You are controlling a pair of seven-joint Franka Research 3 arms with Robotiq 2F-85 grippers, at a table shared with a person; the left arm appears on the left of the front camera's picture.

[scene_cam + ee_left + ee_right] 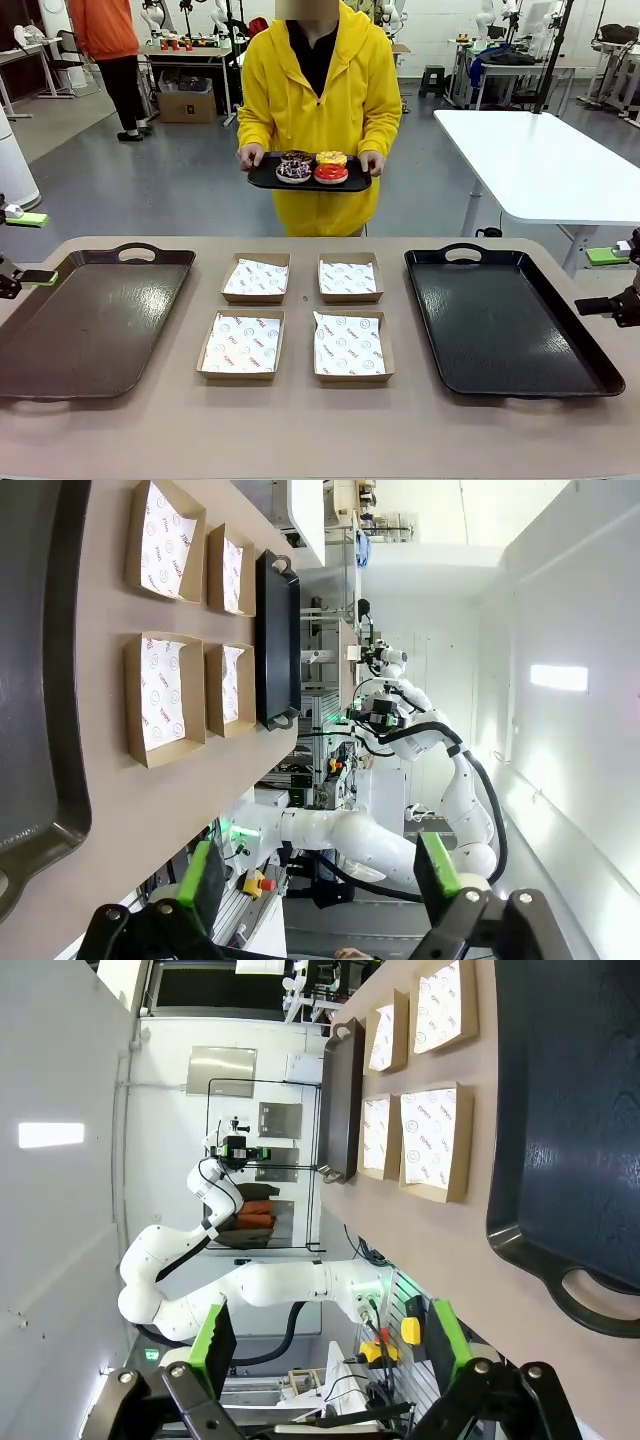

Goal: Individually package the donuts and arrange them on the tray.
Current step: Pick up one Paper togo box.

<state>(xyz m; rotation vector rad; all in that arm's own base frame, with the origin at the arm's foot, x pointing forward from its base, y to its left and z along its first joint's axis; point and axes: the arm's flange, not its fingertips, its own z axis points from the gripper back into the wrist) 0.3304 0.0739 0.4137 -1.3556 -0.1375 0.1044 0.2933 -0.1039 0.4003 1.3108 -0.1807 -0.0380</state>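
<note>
Front view: glossy ring donuts [313, 166] on person's [320, 90] smooth black tray [260, 179]; both jaws wide apart, empty.

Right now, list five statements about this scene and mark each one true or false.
1. The person holds a small tray carrying all four donuts. True.
2. Four boxes lie between the brown tray and the black tray. True.
3. One box already holds a donut. False: every box holds just its paper lining.
4. The left claw grips a donut. False: it is open and empty.
5. The right claw is shut. False: it is open.
</note>
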